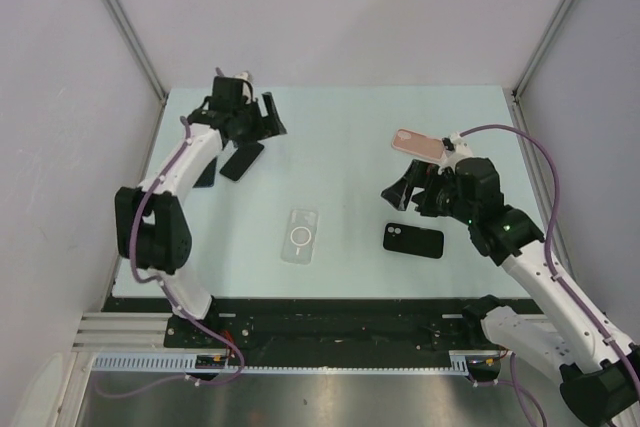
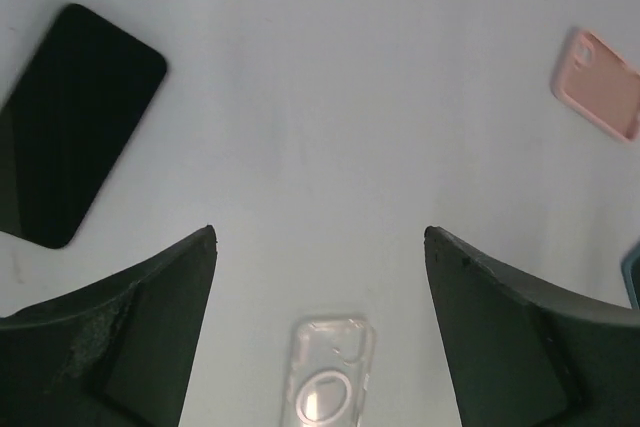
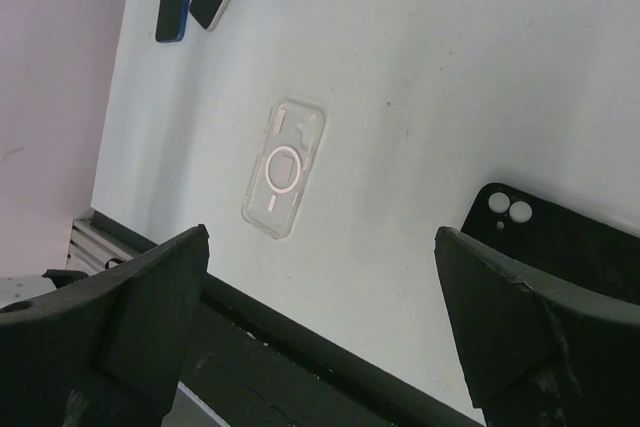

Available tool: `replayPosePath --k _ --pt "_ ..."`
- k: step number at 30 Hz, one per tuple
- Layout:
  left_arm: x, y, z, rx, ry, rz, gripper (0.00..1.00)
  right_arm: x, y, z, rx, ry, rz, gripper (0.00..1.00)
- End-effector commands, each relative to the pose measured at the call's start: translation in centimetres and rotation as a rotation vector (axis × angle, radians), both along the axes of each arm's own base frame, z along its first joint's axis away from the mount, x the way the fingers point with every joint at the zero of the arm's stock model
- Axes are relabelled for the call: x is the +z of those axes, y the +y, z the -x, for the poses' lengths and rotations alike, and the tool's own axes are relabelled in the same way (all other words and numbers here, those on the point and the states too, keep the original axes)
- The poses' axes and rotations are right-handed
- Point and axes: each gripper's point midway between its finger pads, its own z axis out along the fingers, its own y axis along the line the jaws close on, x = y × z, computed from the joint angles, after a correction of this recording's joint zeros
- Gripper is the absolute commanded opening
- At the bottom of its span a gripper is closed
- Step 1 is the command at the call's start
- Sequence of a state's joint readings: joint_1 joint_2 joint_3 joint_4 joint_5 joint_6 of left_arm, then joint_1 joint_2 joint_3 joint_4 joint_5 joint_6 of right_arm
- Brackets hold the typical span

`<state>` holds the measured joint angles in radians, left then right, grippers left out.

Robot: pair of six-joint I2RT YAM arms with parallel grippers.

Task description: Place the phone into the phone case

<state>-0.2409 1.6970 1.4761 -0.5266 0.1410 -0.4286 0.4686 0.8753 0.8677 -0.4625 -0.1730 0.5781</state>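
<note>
A black phone (image 1: 242,160) lies flat at the table's far left, also seen screen-up in the left wrist view (image 2: 75,127). My left gripper (image 1: 255,125) hovers just beyond it, open (image 2: 320,232), with nothing between its fingers. A clear phone case (image 1: 300,235) with a ring mark lies in the middle near the front, visible to both wrists (image 2: 325,377) (image 3: 285,167). My right gripper (image 1: 402,192) is open (image 3: 320,232) and empty, above the table between the clear case and a black case (image 1: 413,240).
A pink case (image 1: 418,145) lies behind the right gripper. A second, blue-edged phone (image 1: 205,172) lies beside the black phone, partly under the left arm. The black case (image 3: 560,247) shows its camera holes. The table's front edge (image 3: 300,337) is well in front of the right gripper.
</note>
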Motion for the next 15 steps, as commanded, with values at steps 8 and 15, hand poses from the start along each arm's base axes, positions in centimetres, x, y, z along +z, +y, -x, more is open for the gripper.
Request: replayPosePath --k 8,15 --pt "-5.6 9.3 -9.1 0.114 0.085 -0.027 0.88 2.7 -0.4 1.6 0.057 -0.110 -0.019 1.00" --pt "-7.0 12.2 -11.6 0.081 0.074 -0.113 0.92 2.6 -0.6 1.4 0.046 -0.113 -0.014 1.00"
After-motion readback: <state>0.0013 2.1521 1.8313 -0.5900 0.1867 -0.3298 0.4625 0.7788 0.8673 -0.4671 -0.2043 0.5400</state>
